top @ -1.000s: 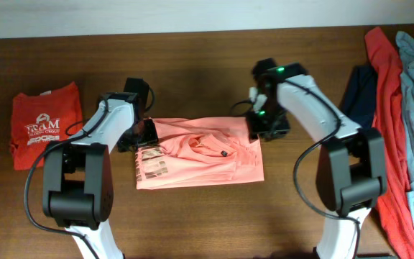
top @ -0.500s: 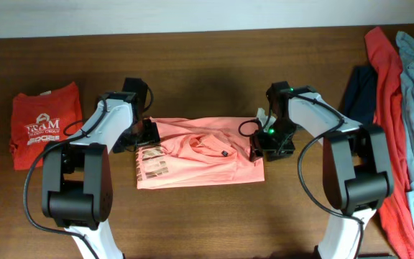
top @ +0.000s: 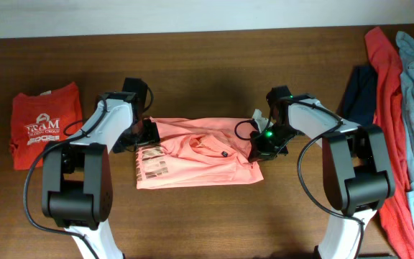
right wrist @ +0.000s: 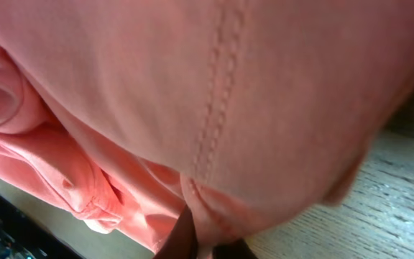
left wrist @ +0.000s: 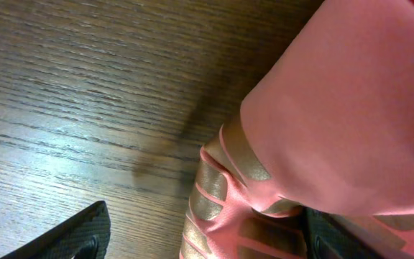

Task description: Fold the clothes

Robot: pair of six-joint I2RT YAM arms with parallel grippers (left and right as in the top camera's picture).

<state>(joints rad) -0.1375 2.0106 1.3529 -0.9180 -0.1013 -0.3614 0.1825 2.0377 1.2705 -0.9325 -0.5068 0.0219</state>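
The pink shirt (top: 196,152) lies folded into a rectangle at the middle of the table (top: 192,72), with its striped print (top: 152,166) at the left end. The left gripper (top: 144,137) sits at the shirt's left edge, its fingers (left wrist: 74,232) spread wide with the cloth's edge between them. The right gripper (top: 258,149) is pressed together, pinching the shirt's right hem. A red lettered shirt (top: 43,124) lies at the far left and a pile of clothes (top: 394,108) at the far right
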